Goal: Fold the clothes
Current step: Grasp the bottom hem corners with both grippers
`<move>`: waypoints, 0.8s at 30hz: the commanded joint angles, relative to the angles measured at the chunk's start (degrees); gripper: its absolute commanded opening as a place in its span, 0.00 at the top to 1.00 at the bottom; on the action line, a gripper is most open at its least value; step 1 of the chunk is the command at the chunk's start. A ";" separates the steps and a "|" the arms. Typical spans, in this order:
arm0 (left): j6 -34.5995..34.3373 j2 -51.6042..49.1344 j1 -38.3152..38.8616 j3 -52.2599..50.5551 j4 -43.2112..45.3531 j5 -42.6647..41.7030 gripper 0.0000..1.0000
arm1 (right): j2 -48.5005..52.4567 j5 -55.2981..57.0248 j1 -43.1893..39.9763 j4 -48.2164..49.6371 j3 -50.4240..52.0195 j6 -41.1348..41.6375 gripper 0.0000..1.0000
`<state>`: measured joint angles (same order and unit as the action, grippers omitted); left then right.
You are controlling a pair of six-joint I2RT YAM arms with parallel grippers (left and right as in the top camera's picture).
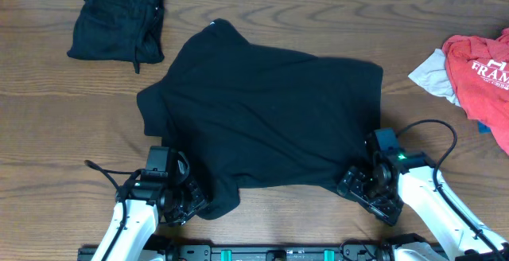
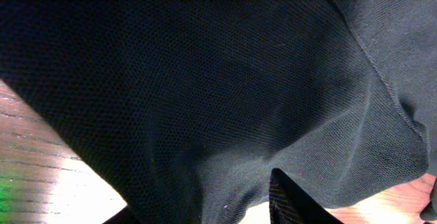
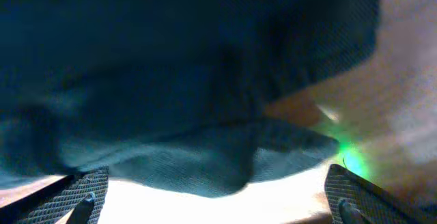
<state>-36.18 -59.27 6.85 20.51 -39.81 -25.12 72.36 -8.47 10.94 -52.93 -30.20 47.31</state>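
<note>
Black knit top point(image 1: 262, 110) spread on wooden counter point(image 1: 48, 110) overhead; wrist views: right fingers point(image 3: 355, 193) wide apart, left fingers point(image 2: 293, 200) at fabric's edge, grip unclear.

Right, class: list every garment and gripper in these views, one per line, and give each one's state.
Black top: spread out flat, not yet folded.
Black garment: roughly folded bundle, far left.
Red tee: crumpled, right edge.
Grey piece: crumpled, right side.
Left gripper: at the Black top's near hem; grip unclear.
Right gripper: open, fabric edge between its fingers.
</note>
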 commanded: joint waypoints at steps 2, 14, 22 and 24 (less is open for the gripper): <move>0.11 -0.20 -0.02 -0.35 -0.13 0.02 0.57 | -0.46 -1.27 -1.25 1.84 0.44 1.99 0.01; 0.42 -0.20 -0.02 -0.35 -0.15 0.04 0.57 | -0.46 -2.78 -4.39 6.36 2.21 4.09 0.01; 0.52 -0.20 -0.02 -0.35 -0.17 0.04 0.57 | -0.46 -2.93 -4.39 11.45 4.63 4.11 0.12; 0.52 -0.20 -0.02 -0.35 -0.22 0.02 0.57 | -0.46 -2.89 -4.39 11.58 4.68 4.09 0.18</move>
<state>-36.16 -59.27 6.85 20.51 -39.83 -25.12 70.91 -10.72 6.92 -43.27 -28.10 51.79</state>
